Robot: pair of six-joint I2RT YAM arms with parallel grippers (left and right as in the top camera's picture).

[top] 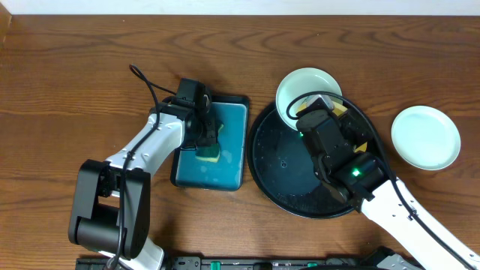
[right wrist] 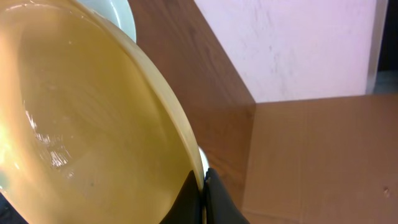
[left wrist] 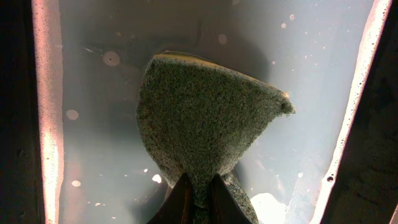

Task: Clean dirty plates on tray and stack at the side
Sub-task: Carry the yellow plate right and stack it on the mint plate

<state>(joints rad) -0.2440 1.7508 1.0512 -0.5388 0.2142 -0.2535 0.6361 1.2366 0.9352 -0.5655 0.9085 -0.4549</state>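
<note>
Our right fingers [right wrist: 203,196] are clenched on the rim of the yellow plate [right wrist: 81,124], held tilted over the upper right of the black tray [top: 274,161]. So thin a pinch could let it slip onto the mint plate [top: 309,88] lying across the tray's upper edge. Our left fingers [left wrist: 198,190] grip the sponge [left wrist: 205,112] in the wet teal tray [top: 229,169]; it may drip. A second mint plate [top: 425,136] lies at right on the wooden bench [top: 75,60], with a pale wall [right wrist: 298,43] beyond.

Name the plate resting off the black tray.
The mint plate alone on the wood, far right. The other mint plate overlaps the tray rim; the right claw holds the yellow plate.
</note>
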